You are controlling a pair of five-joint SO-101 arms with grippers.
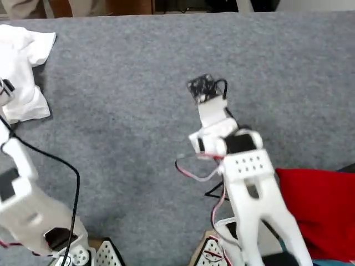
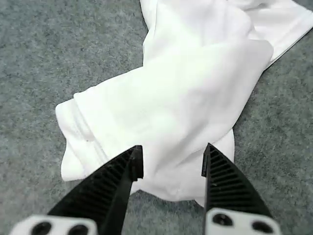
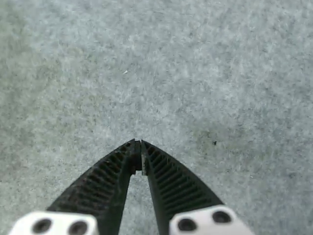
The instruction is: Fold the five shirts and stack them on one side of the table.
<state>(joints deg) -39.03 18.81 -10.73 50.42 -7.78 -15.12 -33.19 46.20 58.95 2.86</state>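
A crumpled white shirt (image 1: 22, 66) lies at the table's far left edge. In the left wrist view the white shirt (image 2: 186, 98) spreads just beyond my left gripper (image 2: 172, 160), which is open with its black fingertips over the shirt's near hem. My right gripper (image 3: 138, 155) is shut with nothing in it, hovering over bare grey felt near the table's middle; in the high view that arm's head (image 1: 208, 91) points away from the front edge. A red shirt (image 1: 321, 205) lies at the front right beside the right arm's base.
Grey felt (image 1: 138, 83) covers the whole table. A black cable (image 1: 55, 160) loops from the left arm (image 1: 22, 199) at the front left. Red and white wires (image 1: 194, 172) hang beside the right arm.
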